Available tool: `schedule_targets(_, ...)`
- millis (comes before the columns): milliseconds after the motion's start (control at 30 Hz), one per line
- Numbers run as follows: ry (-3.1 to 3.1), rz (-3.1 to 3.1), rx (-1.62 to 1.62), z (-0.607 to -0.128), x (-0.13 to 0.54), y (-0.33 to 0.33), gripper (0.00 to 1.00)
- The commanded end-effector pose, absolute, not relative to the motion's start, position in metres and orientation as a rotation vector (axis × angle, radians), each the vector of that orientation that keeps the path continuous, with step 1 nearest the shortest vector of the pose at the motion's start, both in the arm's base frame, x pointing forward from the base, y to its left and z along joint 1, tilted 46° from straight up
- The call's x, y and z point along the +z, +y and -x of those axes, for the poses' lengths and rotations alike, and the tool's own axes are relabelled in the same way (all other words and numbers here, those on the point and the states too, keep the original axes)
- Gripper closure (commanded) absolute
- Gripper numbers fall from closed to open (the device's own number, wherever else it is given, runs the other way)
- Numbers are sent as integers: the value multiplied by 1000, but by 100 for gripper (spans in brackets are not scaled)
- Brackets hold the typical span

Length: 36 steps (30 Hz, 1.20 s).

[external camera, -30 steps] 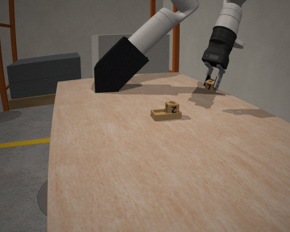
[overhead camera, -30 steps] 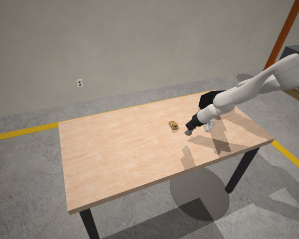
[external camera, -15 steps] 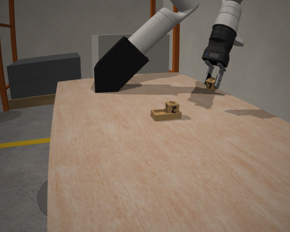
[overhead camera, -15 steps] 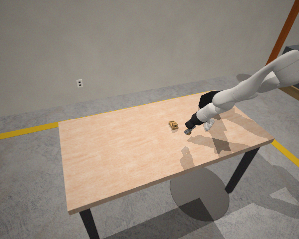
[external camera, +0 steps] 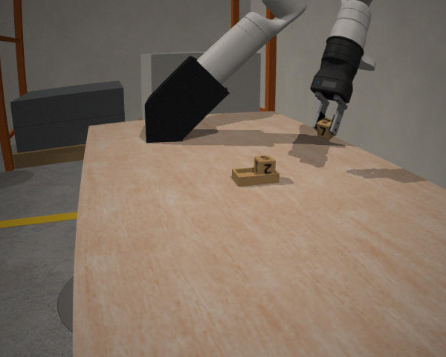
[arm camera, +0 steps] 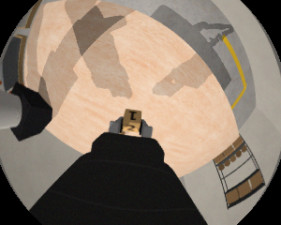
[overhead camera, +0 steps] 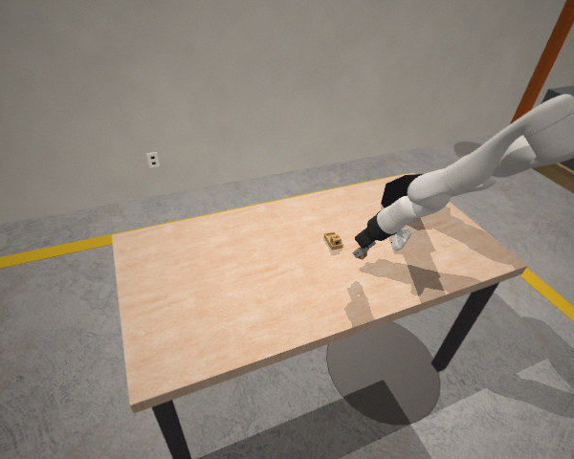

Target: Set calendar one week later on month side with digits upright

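Observation:
A small wooden tray point(external camera: 255, 177) lies flat near the middle of the table, and also shows in the top view point(overhead camera: 333, 240). One wooden cube point(external camera: 264, 164) stands at the tray's right end, with a 2 on its near face. The tray's left half is empty. My gripper point(external camera: 327, 129) is to the right of the tray and farther back. It is shut on the second cube point(external camera: 324, 128), which is tilted and shows a 1, and holds it above the table. The wrist view shows this cube point(arm camera: 132, 120) between the fingertips.
The arm's black base point(external camera: 181, 101) stands on the far end of the table behind the tray. Beyond the table are a grey crate point(external camera: 68, 113) and orange rack posts point(external camera: 270, 76). The table's right edge is close to the gripper.

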State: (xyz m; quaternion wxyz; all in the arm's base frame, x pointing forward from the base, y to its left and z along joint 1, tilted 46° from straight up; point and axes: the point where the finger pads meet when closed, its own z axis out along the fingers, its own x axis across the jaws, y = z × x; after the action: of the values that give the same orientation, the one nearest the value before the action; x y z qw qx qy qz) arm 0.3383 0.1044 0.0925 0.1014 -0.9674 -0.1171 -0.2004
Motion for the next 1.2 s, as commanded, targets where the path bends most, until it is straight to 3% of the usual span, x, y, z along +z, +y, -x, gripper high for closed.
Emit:
schedule_targets(0,-340,2848,-607,-342,96,106,43)
schedule_targets(1167,-358,2778,-578,-347,91,108,43)
